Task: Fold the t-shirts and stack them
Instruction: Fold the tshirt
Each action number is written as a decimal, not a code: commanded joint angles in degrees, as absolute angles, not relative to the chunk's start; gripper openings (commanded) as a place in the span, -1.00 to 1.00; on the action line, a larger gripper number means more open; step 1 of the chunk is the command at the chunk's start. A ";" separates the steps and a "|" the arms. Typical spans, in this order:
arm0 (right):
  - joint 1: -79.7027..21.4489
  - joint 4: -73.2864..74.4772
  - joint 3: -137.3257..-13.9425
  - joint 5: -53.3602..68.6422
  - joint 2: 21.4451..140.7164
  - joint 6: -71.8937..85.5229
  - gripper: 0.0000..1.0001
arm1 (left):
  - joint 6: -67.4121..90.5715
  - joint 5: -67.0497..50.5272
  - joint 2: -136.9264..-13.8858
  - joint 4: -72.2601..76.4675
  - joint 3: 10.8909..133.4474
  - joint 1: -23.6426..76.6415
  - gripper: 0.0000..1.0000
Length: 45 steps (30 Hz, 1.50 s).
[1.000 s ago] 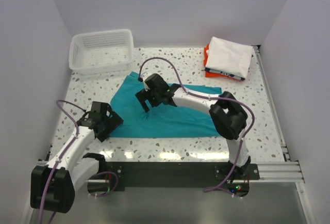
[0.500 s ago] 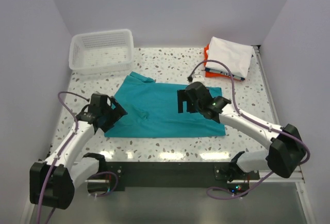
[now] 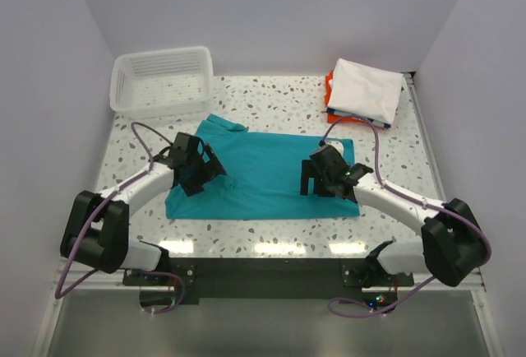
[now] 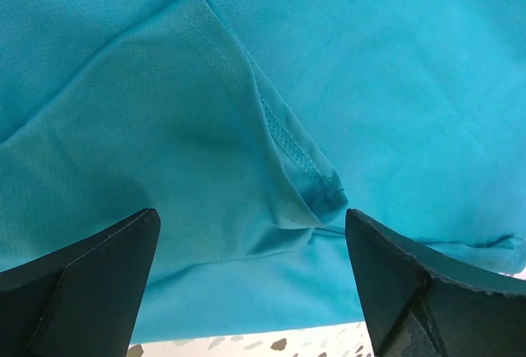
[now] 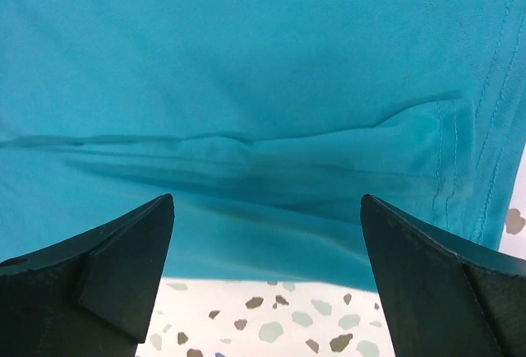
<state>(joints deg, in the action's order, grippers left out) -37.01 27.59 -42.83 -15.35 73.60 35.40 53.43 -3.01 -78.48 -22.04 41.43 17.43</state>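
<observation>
A teal t-shirt (image 3: 263,168) lies spread flat in the middle of the table, with a sleeve folded in on its left part. My left gripper (image 3: 201,172) hovers open over that sleeve; the left wrist view shows the sleeve's stitched hem (image 4: 283,139) between its fingers (image 4: 90,279). Over the shirt's right near part my right gripper (image 3: 319,181) is open, and the right wrist view shows the shirt's near edge (image 5: 271,254) between its fingers (image 5: 436,266). Neither gripper holds cloth. Folded t-shirts (image 3: 366,90) are stacked at the back right, a white one on top, with orange and dark edges under it.
A white slatted basket (image 3: 162,81) stands at the back left corner. Walls close in the table on three sides. Speckled tabletop (image 3: 271,234) shows in front of the shirt, and a metal rail (image 3: 431,151) runs along the right edge.
My right gripper has swung from the shirt's left middle across to its right near part. My left gripper has moved from off the shirt's left edge onto the folded sleeve. Both stayed open.
</observation>
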 commanded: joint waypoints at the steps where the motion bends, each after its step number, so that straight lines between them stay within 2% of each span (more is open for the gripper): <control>1: -34.11 21.55 -43.24 -12.40 77.86 35.69 0.98 | 53.26 -1.76 -80.93 -19.25 43.94 17.40 1.00; 7: -29.89 19.26 -46.23 -9.85 86.99 34.72 0.98 | 52.56 -1.06 -83.85 -19.60 44.12 16.09 1.00; 15: -28.83 19.77 -44.58 -8.97 89.48 34.54 0.97 | 51.68 2.02 -82.19 -22.67 41.05 14.59 1.00; 20: -28.92 18.11 -36.40 -1.26 84.03 36.38 0.97 | 53.17 2.55 -76.39 -25.83 34.64 14.59 1.00; 25: -30.58 19.86 -29.54 -0.09 73.06 38.23 0.97 | 54.23 3.07 -65.76 -31.45 29.02 14.68 1.00; 32: -30.94 22.59 -31.98 -1.31 61.09 38.67 0.98 | 54.76 6.41 -56.96 -37.09 34.35 14.59 1.00; 38: -30.94 23.20 -39.19 -6.23 60.03 38.58 0.97 | 53.00 7.38 -63.36 -35.17 45.08 13.01 1.00; 45: -30.85 21.54 -41.66 -8.97 61.08 37.97 0.98 | 50.19 7.82 -80.82 -27.78 54.92 7.39 1.00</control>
<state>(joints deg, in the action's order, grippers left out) -31.00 22.31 -40.27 -6.48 60.66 37.76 52.62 6.33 -74.65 -32.18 50.46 8.93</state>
